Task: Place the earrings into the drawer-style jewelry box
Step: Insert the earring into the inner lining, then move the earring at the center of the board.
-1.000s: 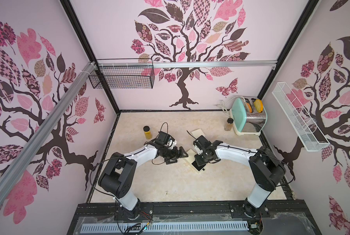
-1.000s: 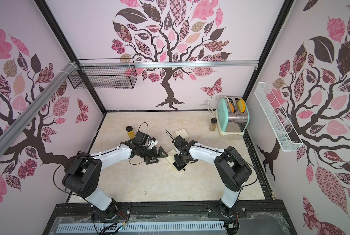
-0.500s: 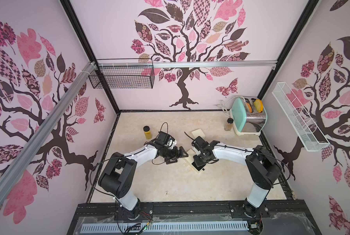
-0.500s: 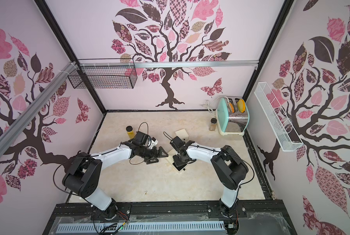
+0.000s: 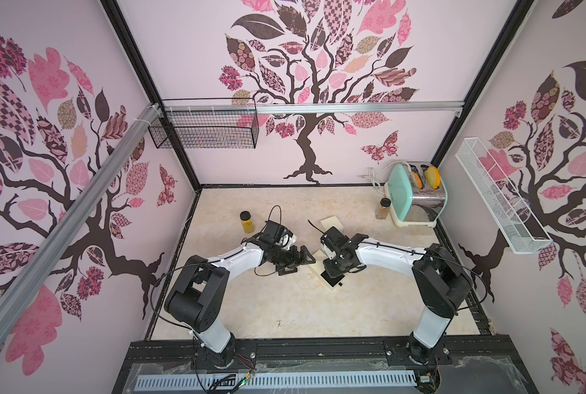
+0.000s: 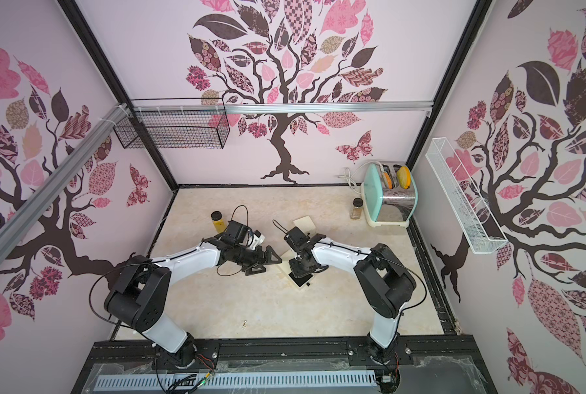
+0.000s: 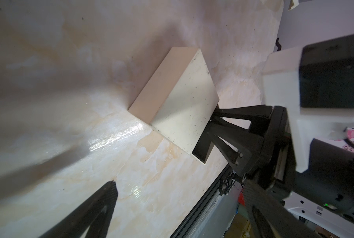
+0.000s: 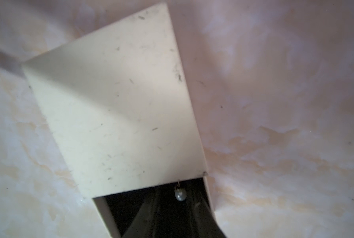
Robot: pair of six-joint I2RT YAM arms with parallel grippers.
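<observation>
Earrings, tiny pale metal dangles: you can spot two.

Pearl-bead earring (image 8: 180,194), a round pale bead on a thin hook, is at the mouth of the open black-lined drawer (image 8: 122,210). It sits right under the sleeve's lip, in the gap between the right end effector's fingers. You cannot tell whether it hangs from a pad or rests on the lining.

Cream, flat rectangular drawer-style jewelry box (image 7: 184,96) lies near the middle of the pale marbled surface (image 5: 284,307), its drawer end toward the front edge.

Right end effector (image 5: 334,273) points down into the drawer, jaws a little apart.

Left end effector (image 5: 300,264) is spread wide and holds nothing. It hangs just beside the box sleeve, on the side toward the left edge.

Loose earring (image 5: 279,324) lies on the bare surface near the front edge, left of centre in both top views, well apart from the box and both arms.

Also noted: a black-lidded jar of yellow contents (image 5: 246,221) stands beyond the left arm. A mint-green toaster (image 5: 416,196) occupies the far right corner, with a small brown spice jar (image 5: 383,208) just beside it.
</observation>
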